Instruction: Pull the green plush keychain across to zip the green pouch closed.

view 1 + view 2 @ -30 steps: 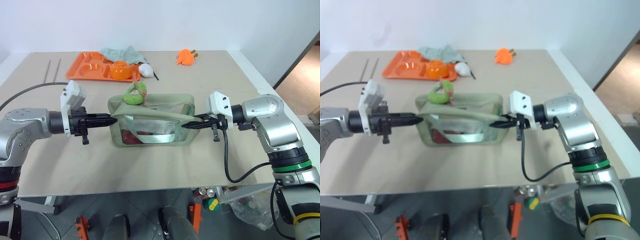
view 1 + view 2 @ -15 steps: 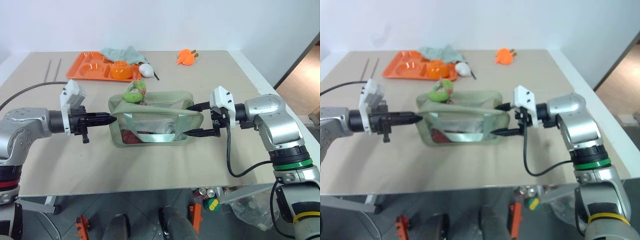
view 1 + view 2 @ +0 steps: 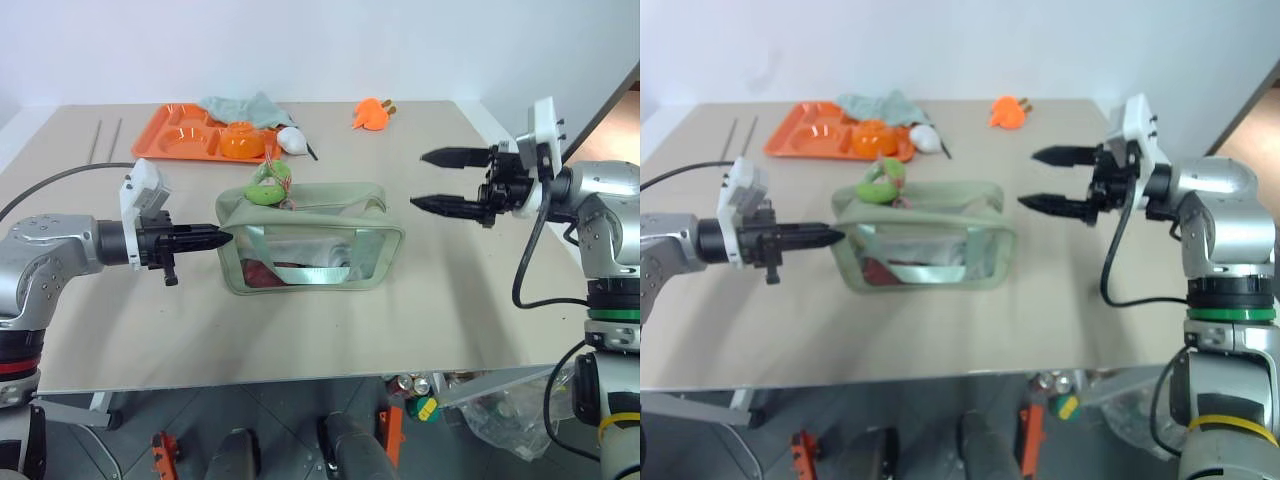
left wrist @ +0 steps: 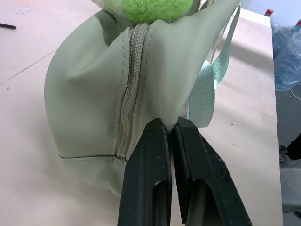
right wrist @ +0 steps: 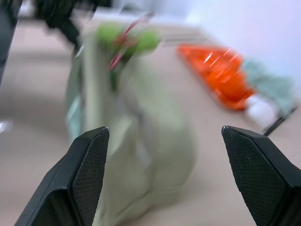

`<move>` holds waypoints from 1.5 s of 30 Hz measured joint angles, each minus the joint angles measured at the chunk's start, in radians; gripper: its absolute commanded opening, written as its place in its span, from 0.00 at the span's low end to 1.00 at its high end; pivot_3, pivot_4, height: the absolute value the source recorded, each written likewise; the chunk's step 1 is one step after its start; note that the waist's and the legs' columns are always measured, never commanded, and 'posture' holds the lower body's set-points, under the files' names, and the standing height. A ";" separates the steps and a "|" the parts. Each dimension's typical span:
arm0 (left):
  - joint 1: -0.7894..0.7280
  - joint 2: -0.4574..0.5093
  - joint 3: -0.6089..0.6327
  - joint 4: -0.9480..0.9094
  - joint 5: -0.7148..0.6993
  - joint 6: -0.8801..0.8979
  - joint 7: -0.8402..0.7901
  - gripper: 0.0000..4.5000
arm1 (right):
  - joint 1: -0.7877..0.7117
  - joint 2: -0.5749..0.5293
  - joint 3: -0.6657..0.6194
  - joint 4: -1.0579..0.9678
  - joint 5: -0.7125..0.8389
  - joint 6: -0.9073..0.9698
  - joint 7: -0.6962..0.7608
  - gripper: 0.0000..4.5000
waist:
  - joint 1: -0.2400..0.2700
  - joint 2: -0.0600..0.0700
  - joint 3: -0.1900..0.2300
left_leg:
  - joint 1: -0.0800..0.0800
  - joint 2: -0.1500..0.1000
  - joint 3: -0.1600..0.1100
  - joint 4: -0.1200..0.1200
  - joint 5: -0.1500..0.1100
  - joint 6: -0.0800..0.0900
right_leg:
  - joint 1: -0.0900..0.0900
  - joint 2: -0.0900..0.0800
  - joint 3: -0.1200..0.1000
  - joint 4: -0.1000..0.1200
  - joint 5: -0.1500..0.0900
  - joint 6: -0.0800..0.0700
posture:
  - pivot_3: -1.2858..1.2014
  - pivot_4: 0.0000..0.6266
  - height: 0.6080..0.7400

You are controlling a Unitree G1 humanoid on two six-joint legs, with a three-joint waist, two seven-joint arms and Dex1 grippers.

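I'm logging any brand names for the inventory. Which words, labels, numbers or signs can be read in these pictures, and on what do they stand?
None can be read.
The green pouch, the green plush keychain and the orange tray show no print.
The bottles under the table edge carry coloured labels, too small to read.

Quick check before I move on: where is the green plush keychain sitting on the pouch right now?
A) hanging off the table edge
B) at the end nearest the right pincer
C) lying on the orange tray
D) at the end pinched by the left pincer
D: the green plush keychain sits on top of the green pouch at the end where the left pincer pinches the fabric, away from the open right pincer.
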 measured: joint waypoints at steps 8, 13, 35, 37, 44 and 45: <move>-0.006 -0.007 -0.002 0.006 0.008 -0.003 -0.010 0.00 | -0.127 0.203 0.143 -0.031 -0.073 0.087 -0.189 0.88 | 0.007 0.000 0.000 | -0.003 0.000 -0.002 0.000 0.000 0.000 | -0.001 0.000 -0.001 0.000 -0.001 0.001 | 0.52 0.24 1.00; -0.006 -0.012 -0.002 0.002 0.008 -0.012 -0.009 0.00 | -0.231 0.282 0.206 -0.025 -0.092 0.151 -0.239 0.88 | 0.014 0.000 0.000 | -0.004 0.000 -0.003 -0.001 0.000 0.000 | -0.002 -0.001 -0.003 0.000 -0.002 0.000 | 0.52 0.24 1.00; -0.001 -0.038 -0.001 -0.035 0.006 0.000 0.029 0.00 | -0.300 0.401 0.315 0.095 -0.191 0.303 -0.318 0.70 | 0.022 0.001 0.000 | -0.004 0.000 -0.005 -0.001 0.000 0.000 | -0.001 -0.001 -0.005 0.000 -0.002 -0.001 | 0.52 0.24 1.00; -0.001 -0.038 -0.001 -0.038 0.005 0.003 0.032 0.00 | -0.290 0.401 0.316 0.080 -0.189 0.304 -0.309 0.55 | 0.022 0.001 0.000 | -0.004 0.000 -0.005 -0.001 0.000 0.000 | -0.001 -0.001 -0.005 0.000 -0.002 -0.001 | 0.52 0.24 1.00; -0.005 -0.039 -0.001 -0.045 -0.003 0.024 0.045 0.00 | -0.278 0.397 0.316 0.050 -0.186 0.307 -0.276 0.01 | 0.023 0.001 0.000 | -0.004 0.000 -0.005 -0.001 0.000 0.000 | -0.001 -0.001 -0.005 0.000 -0.002 -0.001 | 0.52 0.24 1.00; -0.005 -0.040 -0.001 -0.045 -0.004 0.027 0.048 0.00 | -0.278 0.396 0.316 0.049 -0.186 0.306 -0.275 0.01 | 0.022 0.001 0.000 | -0.004 0.000 -0.005 -0.001 0.000 0.000 | -0.001 -0.001 -0.005 0.000 -0.002 -0.001 | 0.52 0.24 1.00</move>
